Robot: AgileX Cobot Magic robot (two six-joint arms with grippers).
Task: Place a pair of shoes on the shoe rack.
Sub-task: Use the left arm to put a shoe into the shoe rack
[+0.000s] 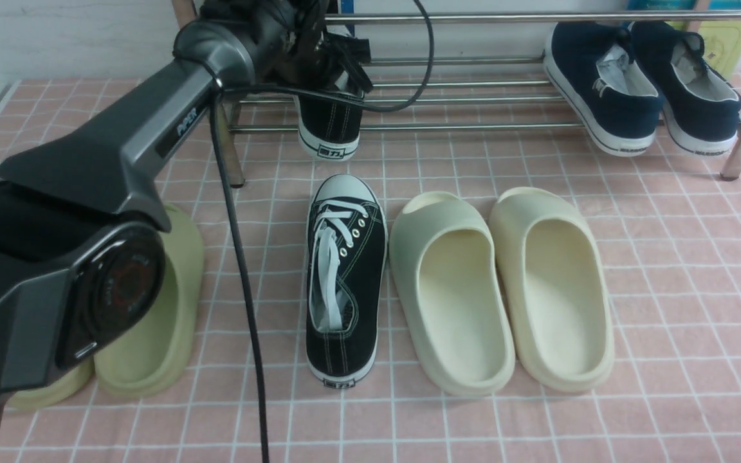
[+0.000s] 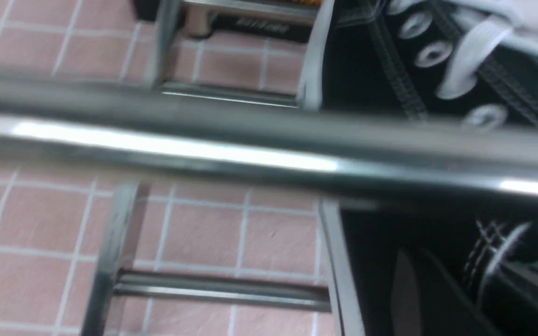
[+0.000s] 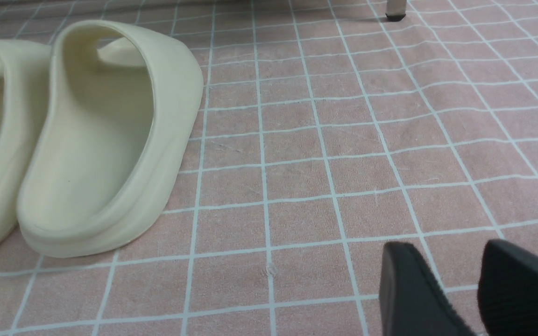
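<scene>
releasing well means parting the left gripper (image 1: 330, 67) fully and lifting straight up, so the first sneaker (image 1: 330, 125) does not slide off the far shoe rack (image 1: 473, 127) at its left end. i cannot tell whether its jaws grip now. the right gripper (image 3: 450, 254) hangs part open, empty. the second sneaker (image 1: 345, 276), black canvas with white laces and toe cap, lies on the near floor, centre.

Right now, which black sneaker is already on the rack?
The far sneaker, heel over the shoe rack's front rod. The other sneaker lies on the floor beside the cream slides.
</scene>
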